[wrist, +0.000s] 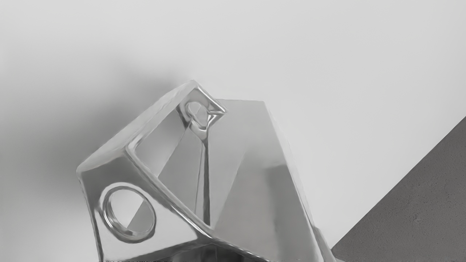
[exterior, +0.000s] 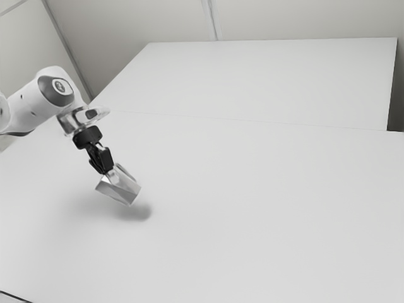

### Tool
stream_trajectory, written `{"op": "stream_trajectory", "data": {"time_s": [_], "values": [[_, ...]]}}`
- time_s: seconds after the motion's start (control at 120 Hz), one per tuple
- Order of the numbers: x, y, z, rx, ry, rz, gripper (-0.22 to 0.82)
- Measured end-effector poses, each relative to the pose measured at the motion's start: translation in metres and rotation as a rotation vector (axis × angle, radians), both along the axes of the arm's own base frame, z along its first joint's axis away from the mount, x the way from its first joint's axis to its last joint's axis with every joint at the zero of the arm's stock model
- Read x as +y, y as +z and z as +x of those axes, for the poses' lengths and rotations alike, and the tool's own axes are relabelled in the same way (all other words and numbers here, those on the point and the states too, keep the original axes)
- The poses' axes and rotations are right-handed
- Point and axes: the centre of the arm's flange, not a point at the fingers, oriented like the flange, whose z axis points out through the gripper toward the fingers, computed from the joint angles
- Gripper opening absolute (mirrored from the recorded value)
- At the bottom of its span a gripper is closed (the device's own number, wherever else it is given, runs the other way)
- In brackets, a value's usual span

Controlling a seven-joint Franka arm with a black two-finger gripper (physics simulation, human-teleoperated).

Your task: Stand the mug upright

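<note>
Above the pale desk (exterior: pixel 252 202), toward the exterior view's left, the mug (exterior: pixel 120 190) is held in the pincer (exterior: pixel 112 176), closed on it. Mug is tilted, not upright, kept off the surface; a soft shadow (exterior: pixel 136 212) is cast below. Silvery, angular body; frame-like handle (wrist: pixel 164 203) pierced by a round hole, seen in the wrist view.

Text: none can be read on mug or desk. A round emblem (exterior: pixel 61 86) is borne by the white arm (exterior: pixel 31 107), set in a dark ring; too small to be made out.

Surface: smooth, plain, crossed by a thin seam (exterior: pixel 252 120); far part stepped in at the exterior view's right. A dark line (exterior: pixel 16 297) is seen at the near left corner of that view. Room: desk is backed by light walls (exterior: pixel 139 22), divided by a vertical strip (exterior: pixel 211 19). Beyond the desk's edge, a dark grey speckled area (wrist: pixel 418 203) is shown in the wrist view.
</note>
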Motion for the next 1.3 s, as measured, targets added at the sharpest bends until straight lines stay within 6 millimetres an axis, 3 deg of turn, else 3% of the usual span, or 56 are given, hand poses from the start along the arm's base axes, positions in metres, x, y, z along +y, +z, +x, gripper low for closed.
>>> {"op": "stream_trajectory", "data": {"time_s": [0.258,0.492,0.908,1.3], "values": [[-0.032,0.003,0.005,0.124,0.011,0.274,-0.18],[-0.064,-0.003,0.02,0.109,0.054,0.435,-0.18],[-0.06,-0.039,0.04,0.07,0.213,0.559,-0.18],[-0.06,-0.051,0.044,0.077,0.298,0.589,-0.17]]}}
